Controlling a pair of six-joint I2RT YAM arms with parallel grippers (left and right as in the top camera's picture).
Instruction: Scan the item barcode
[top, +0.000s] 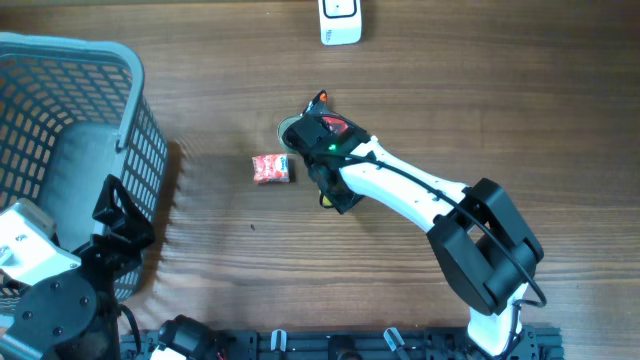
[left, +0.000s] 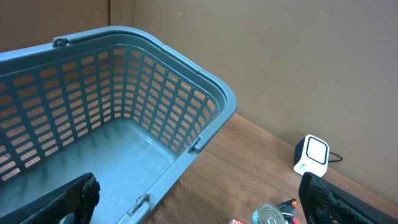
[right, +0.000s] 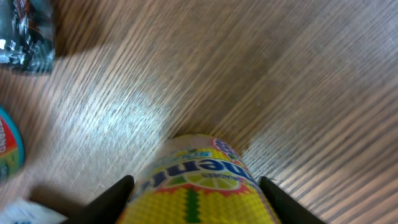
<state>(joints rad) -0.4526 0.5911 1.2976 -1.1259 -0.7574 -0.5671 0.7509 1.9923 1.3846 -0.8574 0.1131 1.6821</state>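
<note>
Jaws of your right gripper (right: 196, 190) sit narrow, one dark finger (right: 115, 194) close against each side of a yellow-labelled pack (right: 199, 177); you cannot tell whether they press on it or only flank it. From overhead, that pack shows as a small yellow sliver under the gripper, near the middle of the wooden table (top: 500, 90), and whether it rests on the wood is unclear.

Your left gripper (left: 202, 200) hangs above the grey-blue lattice basket (left: 155, 43) at the table's left side, its jaws spread wide with nothing between them. The stretch of basket floor in view shows only plain plastic.

A small red packet (top: 270, 168) lies on the table just left of the right gripper. A tin can (left: 272, 216) stands near it, partly hidden by the arm from overhead. A white scanner box (top: 340, 22) stands at the far edge, well apart from the pack
</note>
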